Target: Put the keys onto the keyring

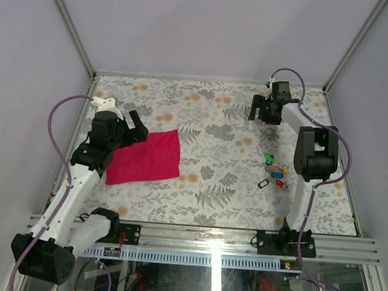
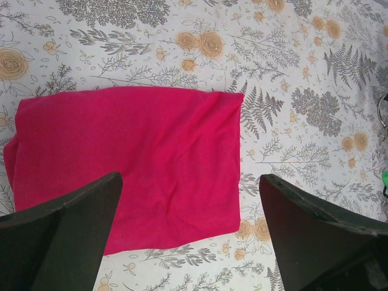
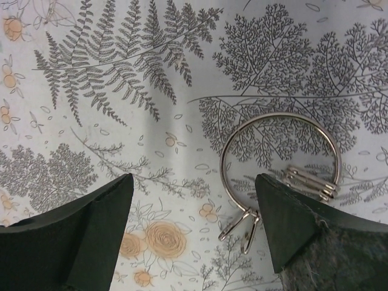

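Note:
The keys (image 1: 275, 172) lie in a small cluster on the floral table at mid right: a green tag (image 1: 268, 158), blue and yellow ones, a red one (image 1: 282, 185) and a dark one (image 1: 263, 184). The keyring (image 3: 276, 114), a silvery wire loop with small clips (image 3: 306, 179), lies flat under my right gripper (image 3: 193, 182), by its right finger. My right gripper (image 1: 261, 113) is open and empty at the far right, beyond the keys. My left gripper (image 1: 137, 125) is open and empty over the magenta cloth (image 2: 127, 163). It also shows in the left wrist view (image 2: 189, 179).
The magenta cloth (image 1: 145, 157) lies flat at left centre. Metal frame posts and grey walls bound the table on three sides. A metal rail (image 1: 207, 236) runs along the near edge by the arm bases.

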`<state>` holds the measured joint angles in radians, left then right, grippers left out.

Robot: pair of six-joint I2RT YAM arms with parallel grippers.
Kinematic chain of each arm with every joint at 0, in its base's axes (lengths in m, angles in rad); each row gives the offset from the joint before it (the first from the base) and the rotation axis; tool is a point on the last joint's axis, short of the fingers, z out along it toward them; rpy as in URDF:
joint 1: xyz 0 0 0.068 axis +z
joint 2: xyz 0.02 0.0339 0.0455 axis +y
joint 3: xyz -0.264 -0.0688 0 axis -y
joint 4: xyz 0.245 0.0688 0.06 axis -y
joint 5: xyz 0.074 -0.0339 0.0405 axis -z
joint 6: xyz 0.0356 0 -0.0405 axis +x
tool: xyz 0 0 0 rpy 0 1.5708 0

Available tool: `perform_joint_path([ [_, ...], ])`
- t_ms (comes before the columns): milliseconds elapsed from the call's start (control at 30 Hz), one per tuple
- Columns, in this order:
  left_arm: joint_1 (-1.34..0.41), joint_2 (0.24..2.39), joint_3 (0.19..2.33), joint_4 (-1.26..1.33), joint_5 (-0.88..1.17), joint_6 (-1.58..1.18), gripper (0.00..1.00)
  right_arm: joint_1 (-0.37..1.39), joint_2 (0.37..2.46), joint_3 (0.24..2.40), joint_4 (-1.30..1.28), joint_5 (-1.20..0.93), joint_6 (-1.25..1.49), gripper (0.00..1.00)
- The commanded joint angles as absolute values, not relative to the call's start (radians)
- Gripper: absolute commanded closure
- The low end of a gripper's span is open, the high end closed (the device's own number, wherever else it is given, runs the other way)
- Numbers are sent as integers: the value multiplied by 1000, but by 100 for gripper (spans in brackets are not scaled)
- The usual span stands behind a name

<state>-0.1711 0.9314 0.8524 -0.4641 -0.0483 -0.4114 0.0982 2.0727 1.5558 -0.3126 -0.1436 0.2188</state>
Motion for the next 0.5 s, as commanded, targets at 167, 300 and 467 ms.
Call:
perform_joint_path([
  [167,-157,949,847,-412,-7,-389,0,101,2187,1702,-367,-152,174,12],
  [300,-156,950,844,-414,-9,-388,0,101,2224,1731,-388,-173,168,11],
  [467,-155,956,845,-414,-16,-388,0,101,2261,1762,-436,-182,165,11],
])
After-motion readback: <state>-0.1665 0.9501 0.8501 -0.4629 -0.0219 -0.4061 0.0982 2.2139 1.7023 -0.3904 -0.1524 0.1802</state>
